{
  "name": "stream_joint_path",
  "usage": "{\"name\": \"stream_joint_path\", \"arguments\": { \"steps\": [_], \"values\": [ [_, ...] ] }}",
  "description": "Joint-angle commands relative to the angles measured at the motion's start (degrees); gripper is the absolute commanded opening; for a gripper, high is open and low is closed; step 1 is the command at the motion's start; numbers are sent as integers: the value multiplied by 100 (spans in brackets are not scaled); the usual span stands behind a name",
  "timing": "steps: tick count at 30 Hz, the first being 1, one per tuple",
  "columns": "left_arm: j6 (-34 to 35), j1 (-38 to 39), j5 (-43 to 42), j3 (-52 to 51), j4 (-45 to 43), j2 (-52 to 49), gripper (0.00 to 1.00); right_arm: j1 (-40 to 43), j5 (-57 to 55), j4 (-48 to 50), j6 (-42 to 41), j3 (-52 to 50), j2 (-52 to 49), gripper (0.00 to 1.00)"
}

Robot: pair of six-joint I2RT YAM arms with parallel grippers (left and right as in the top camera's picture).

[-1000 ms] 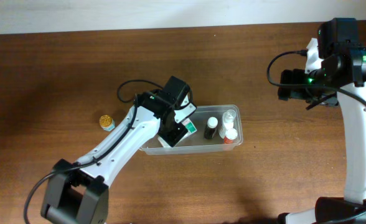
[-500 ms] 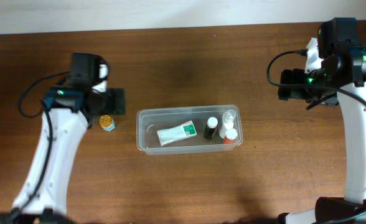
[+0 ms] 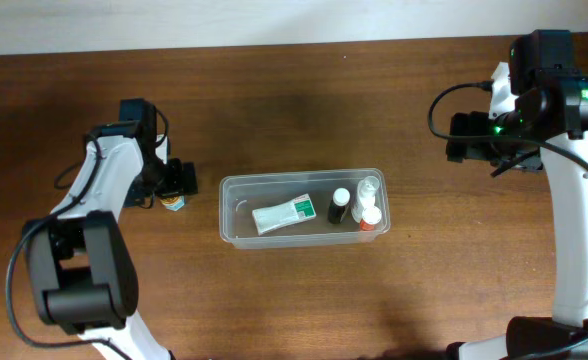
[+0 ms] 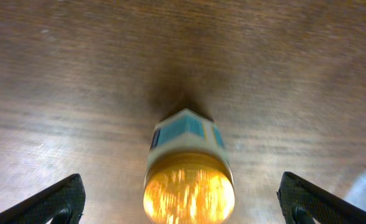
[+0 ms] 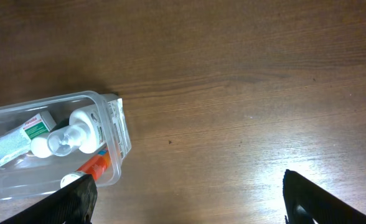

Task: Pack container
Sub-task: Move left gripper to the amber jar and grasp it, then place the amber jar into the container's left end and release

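Observation:
The container (image 3: 274,178), a long clear plastic tub, sits mid-table. It holds a white-and-green tube (image 3: 284,213), a black bottle with a white cap (image 3: 340,205), a clear pump bottle (image 3: 369,187) and an orange bottle (image 3: 372,220). A small jar with a gold lid (image 3: 174,202) stands on the table left of the tub. My left gripper (image 3: 177,190) is open right at the jar. In the left wrist view the jar (image 4: 189,180) stands between my spread fingers (image 4: 52,202), touching neither. My right gripper (image 3: 464,137) is open and empty, high at the right.
The right wrist view shows the tub's right end (image 5: 58,98) with the pump bottle (image 5: 77,134) inside, and bare wood between my right gripper's (image 5: 198,205) fingers. Bare wood lies behind the tub.
My left gripper left the white-and-green tube in the tub, swung left across the table and came down around the gold-lidded jar. The right arm has not moved.

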State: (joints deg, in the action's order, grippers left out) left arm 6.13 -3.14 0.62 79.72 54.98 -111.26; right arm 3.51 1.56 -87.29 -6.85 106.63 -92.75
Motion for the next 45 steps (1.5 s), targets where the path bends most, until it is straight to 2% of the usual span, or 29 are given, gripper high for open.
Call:
{"name": "stream_joint_path", "arguments": {
  "steps": [1,4,6,9,17,22,26,29,33,36,38,42,45],
  "values": [
    [72,-13,-109,-9,-79,-315,98,33,35,11,48,-35,33,87],
    [72,-13,-107,-9,-70,-417,89,33,37,9,48,-35,33,87],
    [70,-13,-72,-9,-74,-435,69,33,37,9,48,-35,33,87],
    [70,-13,-66,-7,-74,-435,54,33,35,9,48,-35,33,87],
    [68,-13,-70,15,22,-369,35,33,35,7,48,-35,33,87],
    [52,107,-87,251,385,162,33,33,37,7,48,-35,33,87],
    [-22,400,-92,529,658,988,33,33,37,7,48,-35,33,87],
    [-334,990,-87,553,634,1893,33,33,35,13,48,-35,33,87],
    [-669,1862,-52,551,643,2492,33,33,37,28,48,-35,33,87],
    [-649,2448,94,533,745,2553,33,33,35,26,48,-35,33,87],
    [-321,2680,240,420,739,2481,33,33,35,24,48,-35,33,87],
    [216,2765,229,83,684,2201,33,33,37,9,48,-35,33,87],
    [374,2765,214,-223,634,1930,33,33,37,7,48,-35,33,87]
  ]
}}
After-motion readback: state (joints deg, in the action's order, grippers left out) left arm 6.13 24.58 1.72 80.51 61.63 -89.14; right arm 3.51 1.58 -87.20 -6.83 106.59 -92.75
